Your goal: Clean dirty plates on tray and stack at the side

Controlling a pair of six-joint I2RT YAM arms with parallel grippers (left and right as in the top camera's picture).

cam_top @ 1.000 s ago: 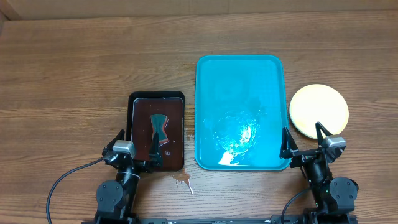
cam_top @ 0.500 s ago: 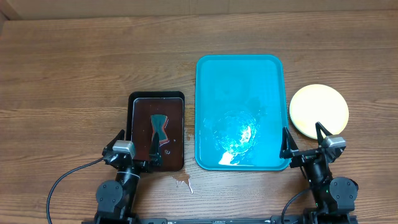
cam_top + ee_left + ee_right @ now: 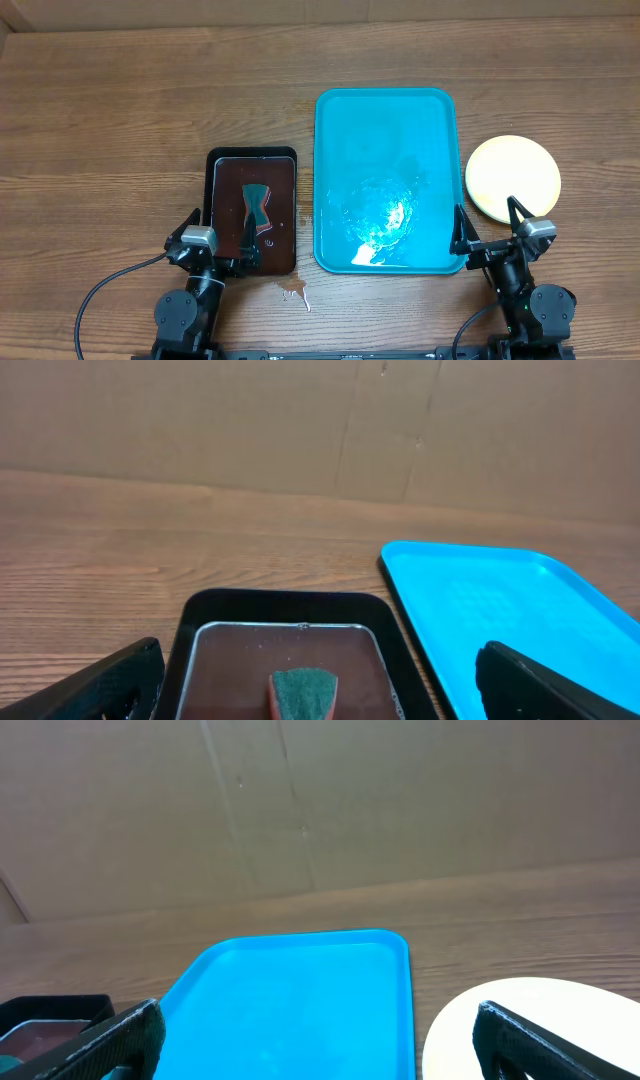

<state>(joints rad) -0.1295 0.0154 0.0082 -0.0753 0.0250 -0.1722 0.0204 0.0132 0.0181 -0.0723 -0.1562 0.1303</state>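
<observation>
The turquoise tray (image 3: 385, 140) lies in the middle of the table with nothing on it but a wet sheen; it also shows as the tray (image 3: 500, 600) and the tray (image 3: 290, 990) in the wrist views. To its right a pale yellow plate (image 3: 513, 178) rests on the bare table; what lies under it I cannot tell. My right gripper (image 3: 487, 215) stands open at the front edge, between the tray's corner and the plate (image 3: 540, 995). My left gripper (image 3: 222, 225) stands open in front of the black tray, holding nothing.
A small black tray (image 3: 252, 153) left of the turquoise one holds brown water and a green-topped sponge (image 3: 256, 205), seen as the sponge (image 3: 304, 692) in the left wrist view. A brown spill (image 3: 293, 292) marks the table near the front. A cardboard wall closes the back.
</observation>
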